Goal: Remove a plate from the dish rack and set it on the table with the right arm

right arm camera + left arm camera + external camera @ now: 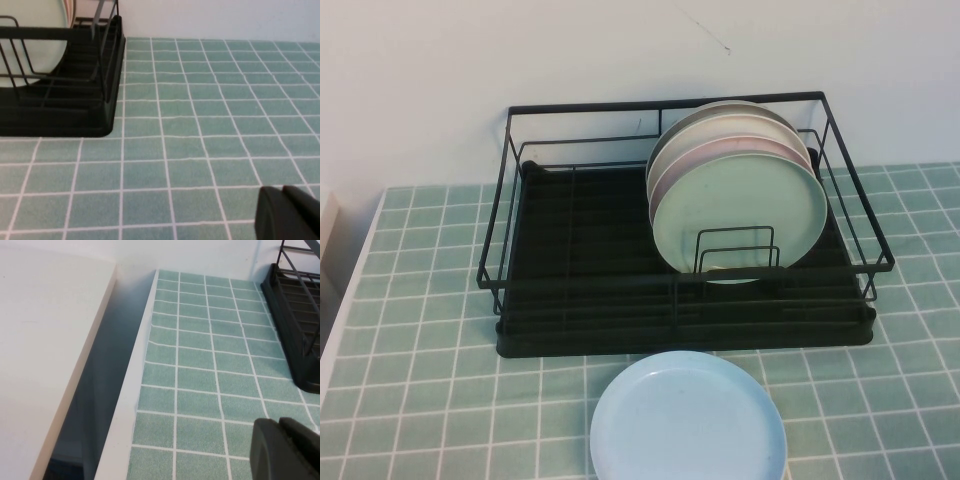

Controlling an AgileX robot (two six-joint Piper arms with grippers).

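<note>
The pale sky-blue plate [688,420] lies flat on the green tiled table [420,300], just in front of the black dish rack [580,330]; nothing holds it. Neither arm shows in the high view. My right gripper [282,190] is shut and empty, low over bare tiles to the right of the rack's corner [65,115]. My left gripper [278,421] is shut and empty, over tiles near the table's left edge, with the rack's end [295,315] beyond it.
In the right half of the rack stand a mint-green plate [740,215] in front and several pale pink and cream plates [720,135] behind it. A white wall runs behind the rack. A gap and a cream surface [45,340] lie beyond the table's left edge.
</note>
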